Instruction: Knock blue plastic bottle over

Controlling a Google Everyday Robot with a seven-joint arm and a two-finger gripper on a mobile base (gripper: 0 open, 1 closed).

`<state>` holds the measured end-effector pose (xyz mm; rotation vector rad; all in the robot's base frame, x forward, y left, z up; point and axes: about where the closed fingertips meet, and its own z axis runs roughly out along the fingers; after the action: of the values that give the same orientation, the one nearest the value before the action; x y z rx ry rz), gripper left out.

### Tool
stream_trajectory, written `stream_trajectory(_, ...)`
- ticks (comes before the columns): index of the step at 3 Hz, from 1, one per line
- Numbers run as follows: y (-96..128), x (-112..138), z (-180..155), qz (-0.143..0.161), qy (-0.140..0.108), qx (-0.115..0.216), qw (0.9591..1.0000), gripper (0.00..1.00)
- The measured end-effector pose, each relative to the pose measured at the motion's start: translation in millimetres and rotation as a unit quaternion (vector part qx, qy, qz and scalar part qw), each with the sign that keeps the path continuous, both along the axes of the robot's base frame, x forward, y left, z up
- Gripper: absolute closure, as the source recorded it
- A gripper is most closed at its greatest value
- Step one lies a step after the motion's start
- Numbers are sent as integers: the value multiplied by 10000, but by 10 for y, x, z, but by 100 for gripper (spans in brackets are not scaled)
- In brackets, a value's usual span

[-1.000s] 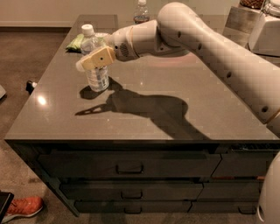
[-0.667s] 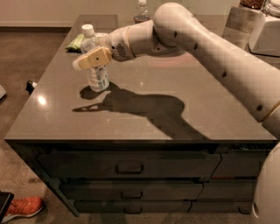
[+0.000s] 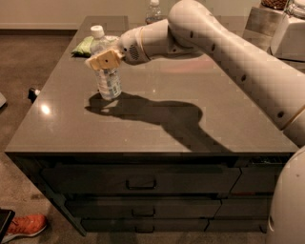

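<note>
The blue plastic bottle [image 3: 107, 80], clear with a white cap and a pale blue-and-white label, stands on the dark countertop [image 3: 157, 114] toward its left side, leaning slightly. My gripper [image 3: 105, 59] reaches in from the right on the long white arm [image 3: 224, 43] and sits against the bottle's upper body, covering its shoulder. A slimmer clear bottle [image 3: 153, 11] stands at the far edge of the counter.
A green bag [image 3: 84, 45] lies on the counter behind the bottle. Drawers [image 3: 140, 181] fill the cabinet front. White appliances [image 3: 286, 28] stand at the far right. An orange shoe [image 3: 24, 226] lies on the floor at lower left.
The arm has swung slightly right, and the gripper stays against the bottle's top. The bottle has shifted right a little with it and still stands.
</note>
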<state>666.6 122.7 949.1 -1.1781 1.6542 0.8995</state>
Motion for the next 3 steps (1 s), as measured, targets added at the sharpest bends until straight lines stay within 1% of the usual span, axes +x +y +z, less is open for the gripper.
stream_trajectory(1,-355,92,140,-231,-43,-296,9993,93)
stream_trajectory(2,-817,137,244,-457,-67,-702,9965,100)
stream_trajectory(3,-1201,107,293,-544,-95,-1088,9925,100)
